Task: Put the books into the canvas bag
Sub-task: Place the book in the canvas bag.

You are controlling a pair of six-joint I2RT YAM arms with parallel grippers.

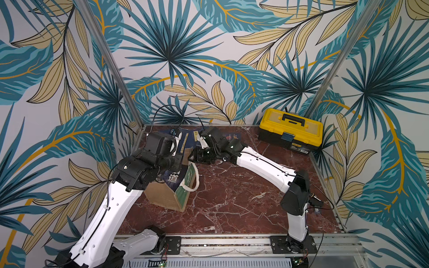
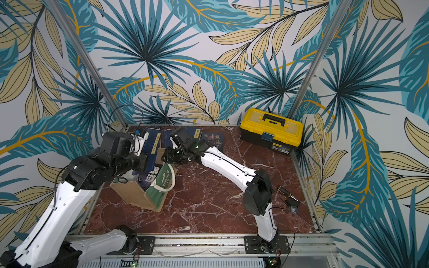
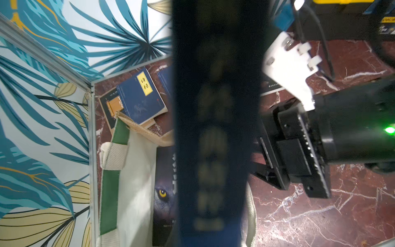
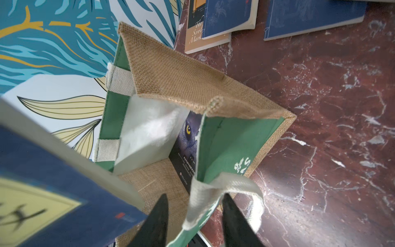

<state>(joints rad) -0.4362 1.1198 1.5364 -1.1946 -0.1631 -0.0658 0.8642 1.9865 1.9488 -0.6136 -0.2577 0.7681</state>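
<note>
Right wrist view, navy book point(image 4: 53, 181) over canvas bag point(image 4: 181, 79), wolf-cover book point(image 4: 188, 136) inside

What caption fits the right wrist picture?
Jaws either side of the white handle of the canvas bag, a navy book tilted at its mouth.

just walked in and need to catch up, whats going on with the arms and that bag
The left gripper is clamped on a navy book, holding it over the open bag. The right gripper has its jaws open around the bag's rim and handle, apparently to steady it. One book with a wolf cover already stands inside the bag. Several more books lie on the table beyond it, so packing is only partly done.
</note>
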